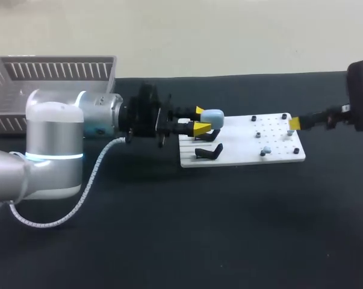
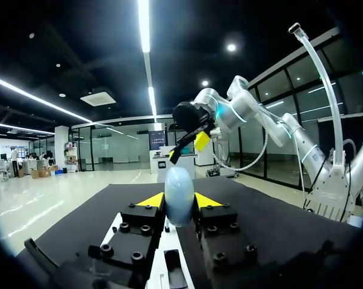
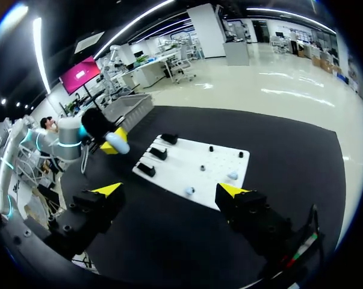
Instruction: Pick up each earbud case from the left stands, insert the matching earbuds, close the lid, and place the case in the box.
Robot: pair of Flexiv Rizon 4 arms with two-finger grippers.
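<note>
The step in hand looks like the first one, the picking up. The pale blue, egg-shaped earbud case (image 1: 214,115) is already off its stand and is held in the air over the back left corner of the flat white perforated board (image 1: 241,158). The left gripper (image 1: 200,119) is clamped on it: in the left wrist view both yellow tips press the case from two sides. Just in front of it, along the board's left edge, the black angled stands (image 1: 208,152) carry nothing.

Whether the lid is open I cannot tell. A small pale blue earbud (image 1: 266,149) sits among the black pegs on the right half of the board, and the right wrist view shows a second one near it.

By my judgement, the next move is for the other arm: to come down on one earbud, take it between the tips and bring it to the case. This calls for a fine grip and a steady left hand.

The left arm lies stretched low across the black table (image 1: 169,229), its wrist level and its fingers pointing toward the right. The right gripper (image 3: 170,191) hangs over the board's right edge with its fingers wide apart and holds nothing. The grey slatted plastic basket (image 1: 55,71) waits at the table's back left corner.
</note>
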